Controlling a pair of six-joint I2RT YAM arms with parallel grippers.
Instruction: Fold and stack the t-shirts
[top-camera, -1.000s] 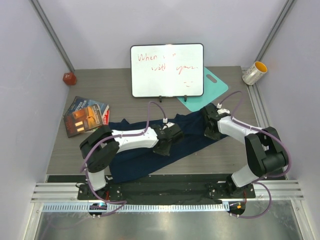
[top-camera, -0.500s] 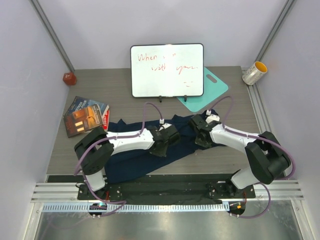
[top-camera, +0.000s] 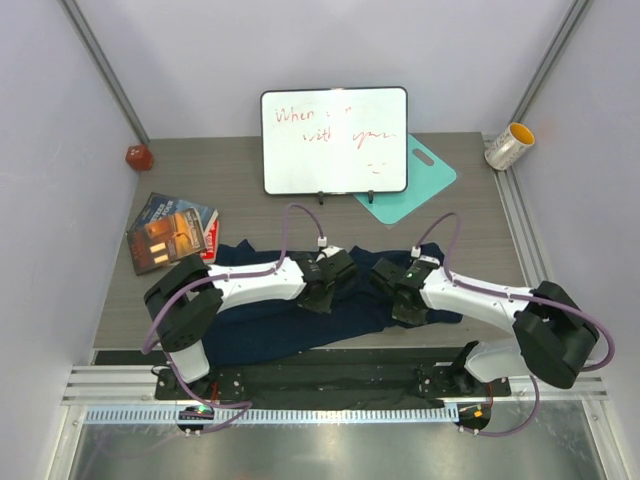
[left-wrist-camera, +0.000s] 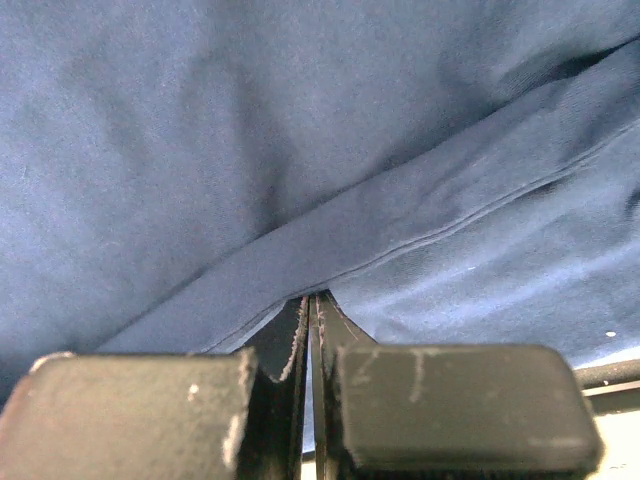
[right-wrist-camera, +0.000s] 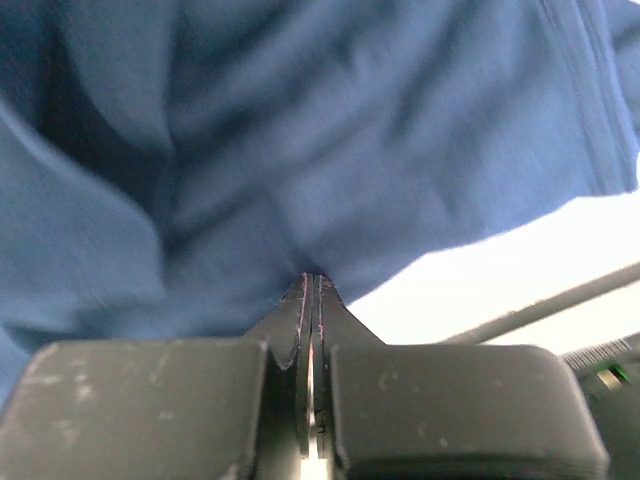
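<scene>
Pinches a hem fold of the t-shirt (top-camera: 260, 330) in the left tool (left-wrist-camera: 312, 300), bunched cloth of it in the right tool (right-wrist-camera: 312, 285). Sprawls rumpled across the near table (top-camera: 200, 180), long axis left-to-right, under both tools; collar end seemingly hidden.

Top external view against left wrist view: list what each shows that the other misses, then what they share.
Only the top external view shows the whiteboard, teal board, books, yellow-rimmed cup and right arm. Only the left wrist view shows, close up, the left pincer shut on a stitched fold of fabric. Both show the navy t-shirt.
</scene>
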